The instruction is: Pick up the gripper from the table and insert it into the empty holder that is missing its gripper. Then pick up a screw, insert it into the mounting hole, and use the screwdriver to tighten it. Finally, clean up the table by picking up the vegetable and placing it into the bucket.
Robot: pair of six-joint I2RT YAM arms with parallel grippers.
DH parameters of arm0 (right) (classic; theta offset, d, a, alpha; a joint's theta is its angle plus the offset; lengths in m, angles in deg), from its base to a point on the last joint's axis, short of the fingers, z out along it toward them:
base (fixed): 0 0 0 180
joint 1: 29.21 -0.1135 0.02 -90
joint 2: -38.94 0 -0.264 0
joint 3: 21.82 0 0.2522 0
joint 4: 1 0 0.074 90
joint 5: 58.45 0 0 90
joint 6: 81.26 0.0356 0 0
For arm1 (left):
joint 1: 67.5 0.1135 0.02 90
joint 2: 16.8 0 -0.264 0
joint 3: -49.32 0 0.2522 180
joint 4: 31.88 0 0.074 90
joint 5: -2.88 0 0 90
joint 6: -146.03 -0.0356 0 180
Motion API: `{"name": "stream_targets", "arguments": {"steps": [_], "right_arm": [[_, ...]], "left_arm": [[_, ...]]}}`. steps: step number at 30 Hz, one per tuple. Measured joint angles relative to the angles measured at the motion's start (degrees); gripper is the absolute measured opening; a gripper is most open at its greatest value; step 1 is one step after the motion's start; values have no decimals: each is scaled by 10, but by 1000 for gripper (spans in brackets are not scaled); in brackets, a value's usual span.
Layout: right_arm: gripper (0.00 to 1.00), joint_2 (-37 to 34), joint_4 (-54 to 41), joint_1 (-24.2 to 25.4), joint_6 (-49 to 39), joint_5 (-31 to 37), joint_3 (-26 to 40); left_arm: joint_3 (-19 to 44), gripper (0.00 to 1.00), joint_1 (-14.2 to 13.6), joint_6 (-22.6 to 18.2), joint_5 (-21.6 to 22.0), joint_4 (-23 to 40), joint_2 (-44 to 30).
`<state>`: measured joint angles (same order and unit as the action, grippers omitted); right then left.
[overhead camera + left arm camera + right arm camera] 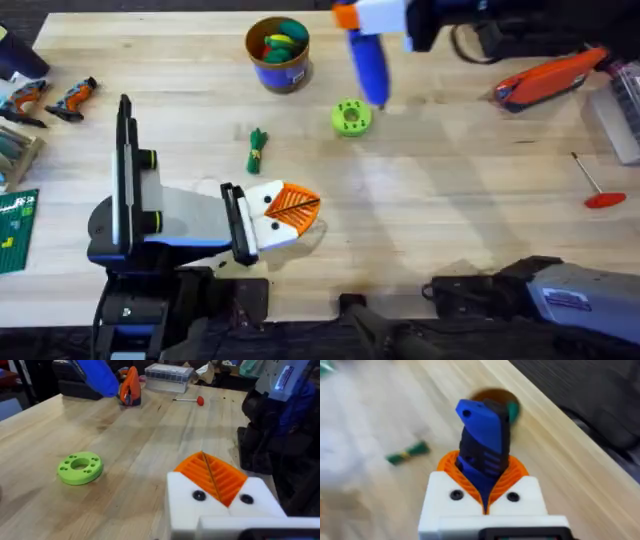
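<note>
My right gripper [362, 22] is at the table's far side, shut on the blue screwdriver [369, 65], which hangs tip-down high above the table. In the right wrist view the screwdriver [482, 440] stands between the orange pads [451, 462]. My left gripper [293, 207] lies low at the near left, shut, with nothing between its pads. Each of its white holders [187, 502] carries an orange ribbed gripper [220, 475] and a black screw head [198, 495]. The dark-green vegetable [257, 150] lies between the left gripper and the blue bucket [279, 55].
The bucket holds coloured toys. An orange tool [550, 78] lies at the far right. A thin rod with a red handle [598, 187] lies at the right, and small orange-handled tools [70, 97] at the far left. A clear box [169, 375] stands beyond the rod.
</note>
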<state>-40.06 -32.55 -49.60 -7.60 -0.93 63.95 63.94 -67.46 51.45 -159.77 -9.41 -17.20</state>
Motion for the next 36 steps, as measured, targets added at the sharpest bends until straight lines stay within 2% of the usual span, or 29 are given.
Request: {"name": "stream_targets", "arguments": {"steps": [5,8,9,13,21,29,35,36], "right_arm": [[26,0,-86,54,-117,114,11],[26,-4,-150,84,-221,173,11],[26,-20,-202,110,-328,217,11],[26,-70,-238,140,-437,249,11],[26,-203,-205,156,-573,316,11],[36,-282,-167,141,-622,340,11],[884,-286,-160,140,-632,348,23],[956,-286,-158,140,-633,348,25]], "left_arm": [[0,14,0,0,0,0,0],[0,14,0,0,0,0,0],[0,14,0,0,0,0,0],[0,14,0,0,1,0,0],[0,14,0,0,2,-1,0],[0,14,0,0,2,-1,0],[0,14,0,0,2,-1,0],[0,14,0,0,2,-1,0]]}}
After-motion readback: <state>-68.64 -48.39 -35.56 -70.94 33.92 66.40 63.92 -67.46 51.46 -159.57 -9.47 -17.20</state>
